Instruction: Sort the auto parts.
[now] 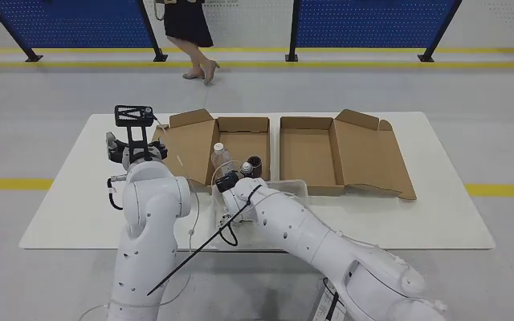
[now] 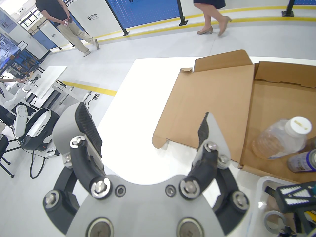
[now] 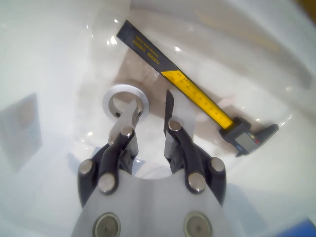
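Bin floor [image 3: 61,50] — caliper [image 3: 197,94] flat, slantwise past right gripper [image 3: 150,98].

- You see a ring [image 3: 124,88] of smooth, matt grey metal.
- Your bin [image 3: 61,38] is glossy, translucent white plastic.
- The caliper [image 3: 197,94] looks like matt black-and-yellow plastic.
- The box [image 2: 209,94] is matt brown cardboard.
- The bottle [image 2: 276,141] is clear, shiny plastic.

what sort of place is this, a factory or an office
Probably an industrial demo or training hall, not an office: blue partition panels on stands, yellow lines on the grey floor, and a second work table with equipment nearby.
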### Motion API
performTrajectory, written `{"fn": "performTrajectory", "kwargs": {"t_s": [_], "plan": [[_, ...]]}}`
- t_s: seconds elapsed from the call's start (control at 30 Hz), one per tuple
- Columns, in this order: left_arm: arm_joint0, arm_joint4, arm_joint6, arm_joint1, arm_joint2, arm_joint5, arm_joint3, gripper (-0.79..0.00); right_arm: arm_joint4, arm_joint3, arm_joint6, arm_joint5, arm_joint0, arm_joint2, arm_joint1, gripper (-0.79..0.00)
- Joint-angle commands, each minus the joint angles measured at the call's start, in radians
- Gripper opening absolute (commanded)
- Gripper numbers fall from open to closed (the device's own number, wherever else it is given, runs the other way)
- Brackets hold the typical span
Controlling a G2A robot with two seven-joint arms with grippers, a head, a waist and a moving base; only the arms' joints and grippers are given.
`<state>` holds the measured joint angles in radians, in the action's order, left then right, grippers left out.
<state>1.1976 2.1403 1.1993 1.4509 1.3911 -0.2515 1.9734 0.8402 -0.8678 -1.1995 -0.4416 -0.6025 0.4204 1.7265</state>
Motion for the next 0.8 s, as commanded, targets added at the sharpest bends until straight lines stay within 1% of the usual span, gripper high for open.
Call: {"fn": "performTrajectory", "kwargs": {"t_s": [0.0, 0.1, 0.2, 0.27, 0.3, 0.4, 0.6, 0.77], "plan": [[0.000, 0.000, 0.000, 0.000, 0.000, 0.000, 0.000, 0.000, 0.003, 0.006, -0.001, 0.002, -0.001, 0.003, 0.003, -0.536], [0.000, 0.000, 0.000, 0.000, 0.000, 0.000, 0.000, 0.000, 0.009, 0.014, -0.003, 0.005, -0.003, 0.006, 0.008, -0.529], [0.000, 0.000, 0.000, 0.000, 0.000, 0.000, 0.000, 0.000, 0.014, 0.020, -0.006, 0.007, -0.006, 0.010, 0.012, -0.548], [0.000, 0.000, 0.000, 0.000, 0.000, 0.000, 0.000, 0.000, 0.016, 0.024, -0.006, 0.007, -0.007, 0.014, 0.015, -0.585], [0.000, 0.000, 0.000, 0.000, 0.000, 0.000, 0.000, 0.000, 0.019, 0.026, -0.008, 0.007, -0.008, 0.016, 0.016, -0.606], [0.000, 0.000, 0.000, 0.000, 0.000, 0.000, 0.000, 0.000, 0.026, 0.030, -0.011, 0.009, -0.009, 0.020, 0.020, -0.785], [0.000, 0.000, 0.000, 0.000, 0.000, 0.000, 0.000, 0.000, 0.044, 0.032, -0.017, 0.004, -0.007, 0.037, 0.022, -0.785], [0.000, 0.000, 0.000, 0.000, 0.000, 0.000, 0.000, 0.000, 0.063, -0.018, -0.031, -0.012, -0.008, 0.075, 0.009, -0.785]]}}
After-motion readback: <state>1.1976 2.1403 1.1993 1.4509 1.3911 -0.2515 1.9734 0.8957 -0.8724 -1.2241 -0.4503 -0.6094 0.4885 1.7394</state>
